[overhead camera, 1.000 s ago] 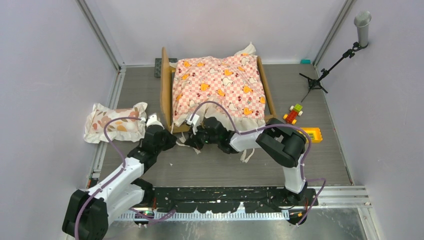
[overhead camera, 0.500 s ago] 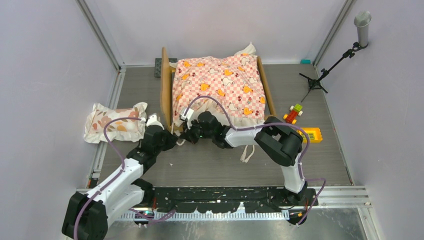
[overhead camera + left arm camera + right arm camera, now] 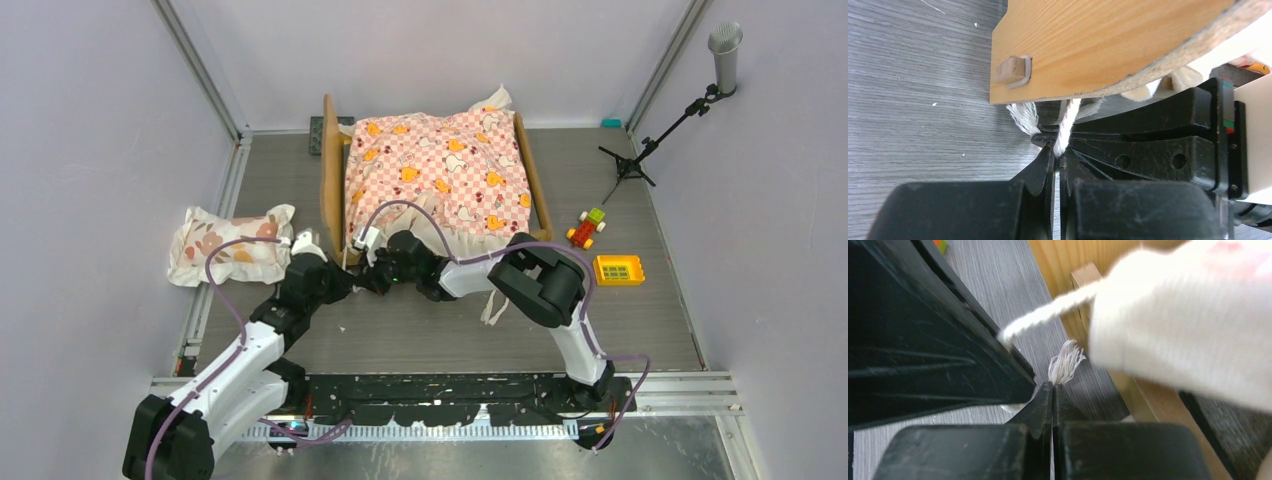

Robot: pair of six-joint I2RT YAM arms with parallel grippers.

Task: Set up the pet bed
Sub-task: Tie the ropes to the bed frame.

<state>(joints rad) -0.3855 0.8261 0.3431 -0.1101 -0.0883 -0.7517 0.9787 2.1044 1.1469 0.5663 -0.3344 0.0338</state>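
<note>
The pet bed (image 3: 331, 190), a tan wooden frame, stands at the back with a pink-checkered sheet (image 3: 440, 170) spread over it. Both grippers meet at its near left corner. In the left wrist view my left gripper (image 3: 1060, 150) is shut on a white cord (image 3: 1068, 120) that hangs under the wooden board (image 3: 1098, 45). My right gripper (image 3: 1053, 387) is shut on a frayed white cord end (image 3: 1065, 362), beside the sheet's white ruffle (image 3: 1173, 325). From above, the left gripper (image 3: 349, 279) and right gripper (image 3: 371, 279) nearly touch. The mattress is hidden by the sheet.
A floral pillow (image 3: 228, 243) lies on the floor left of the bed. A toy car (image 3: 587, 228) and a yellow tray (image 3: 619, 269) sit to the right, near a microphone stand (image 3: 660, 130). Another white tie (image 3: 493, 308) trails on the floor under the right arm.
My right gripper has moved left along the bed's near edge, up against the left gripper. The left arm has hardly shifted. Both stay shut.
</note>
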